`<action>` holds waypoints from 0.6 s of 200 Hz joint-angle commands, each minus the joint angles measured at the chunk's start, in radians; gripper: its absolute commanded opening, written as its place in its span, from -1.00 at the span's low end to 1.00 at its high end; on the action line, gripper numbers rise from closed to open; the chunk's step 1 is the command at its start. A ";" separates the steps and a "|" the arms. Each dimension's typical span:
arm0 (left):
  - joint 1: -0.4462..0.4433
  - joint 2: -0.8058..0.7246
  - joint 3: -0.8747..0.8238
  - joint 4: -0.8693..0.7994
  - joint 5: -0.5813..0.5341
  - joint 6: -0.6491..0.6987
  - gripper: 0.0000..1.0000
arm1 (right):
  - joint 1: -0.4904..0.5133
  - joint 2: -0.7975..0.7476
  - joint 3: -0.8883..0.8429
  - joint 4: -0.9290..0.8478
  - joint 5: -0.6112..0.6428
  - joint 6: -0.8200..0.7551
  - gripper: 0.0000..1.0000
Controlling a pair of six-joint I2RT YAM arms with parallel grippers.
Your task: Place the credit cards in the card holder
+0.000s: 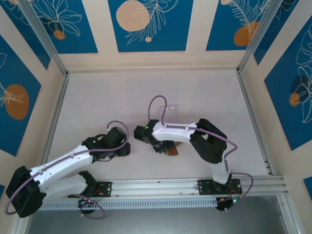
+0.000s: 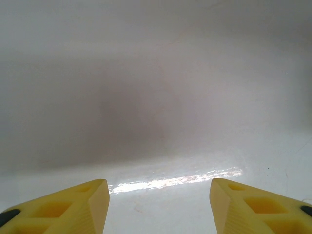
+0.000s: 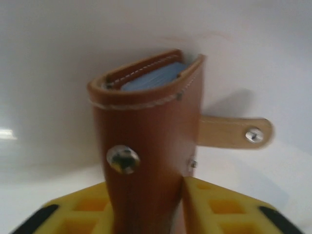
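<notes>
Card holder (image 3: pixel 146 122) sits btwn right pincer (image 3: pixel 148 195) fingers; can't tell if pinched. Left pincer (image 2: pixel 158 195) spread, empty. Risk: slack hold lets it flop on bench (image 2: pixel 156 97), tab (image 3: pixel 234 132) unsnapped.

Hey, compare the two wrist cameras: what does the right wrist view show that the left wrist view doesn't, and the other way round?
Right wrist view: the brown card holder, folded, stands in the right pincer with both yellow fingers against its sides. Its snap tab sticks out toward the picture's right, and the grey-blue lining peeks out at the top.
Left wrist view: the left pincer is open with nothing between its fingers, and a glare streak lies on the surface.
Shared: yellow fingertips along the bottom edge, and the pale table behind.
</notes>
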 commanded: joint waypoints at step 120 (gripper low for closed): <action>-0.059 0.455 0.394 0.160 0.277 0.221 -0.29 | -0.517 -0.706 -0.571 0.566 -0.677 -0.192 0.02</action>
